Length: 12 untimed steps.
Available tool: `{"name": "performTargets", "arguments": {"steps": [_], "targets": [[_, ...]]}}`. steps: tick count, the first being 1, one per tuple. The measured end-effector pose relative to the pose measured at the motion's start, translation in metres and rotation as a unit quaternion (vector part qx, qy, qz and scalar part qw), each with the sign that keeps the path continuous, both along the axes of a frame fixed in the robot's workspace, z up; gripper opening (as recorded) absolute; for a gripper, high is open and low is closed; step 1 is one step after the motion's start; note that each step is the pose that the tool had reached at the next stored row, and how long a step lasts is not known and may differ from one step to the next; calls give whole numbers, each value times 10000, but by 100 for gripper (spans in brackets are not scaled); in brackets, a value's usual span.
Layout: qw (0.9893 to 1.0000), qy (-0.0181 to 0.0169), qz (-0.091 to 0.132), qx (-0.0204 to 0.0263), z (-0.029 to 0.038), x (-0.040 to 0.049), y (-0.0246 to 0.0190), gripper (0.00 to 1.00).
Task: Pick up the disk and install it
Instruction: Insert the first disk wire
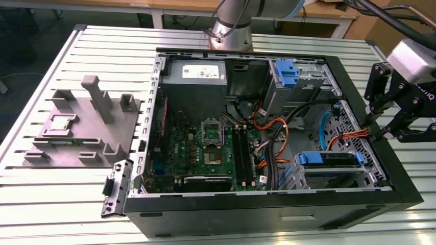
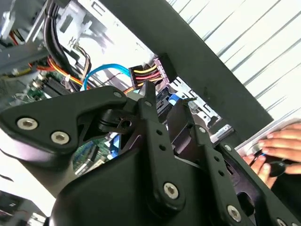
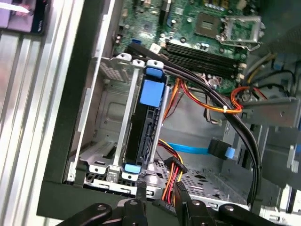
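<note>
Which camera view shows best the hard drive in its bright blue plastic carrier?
The first wrist view: the dark hard drive in its bright blue plastic carrier stands on edge in the metal drive cage, seen along its length. The exterior view shows its blue carrier top. The second wrist view shows blue glimpses behind the gripper.

The computer case is set on the counter; the fixture block is placed beside it, toward the exterior view's left edge; the disk is seated in the case's drive bay.

Arm reaching in from above, tool fingers part open, empty
</note>
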State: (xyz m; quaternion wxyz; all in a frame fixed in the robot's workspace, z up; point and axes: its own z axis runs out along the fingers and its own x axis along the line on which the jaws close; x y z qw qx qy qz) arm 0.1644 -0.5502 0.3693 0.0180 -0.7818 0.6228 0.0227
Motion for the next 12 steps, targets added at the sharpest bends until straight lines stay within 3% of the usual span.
{"name": "performTargets", "arguments": {"steps": [2,6,8,12], "targets": [[9999,-26,109,-28,-5,0,0,37],[9998,-122,168,-77,-10,1,0,37],[9997,-136,207,-78,-10,1,-1,37],[9983,-139,561,-75,-12,-1,0,37]]}}
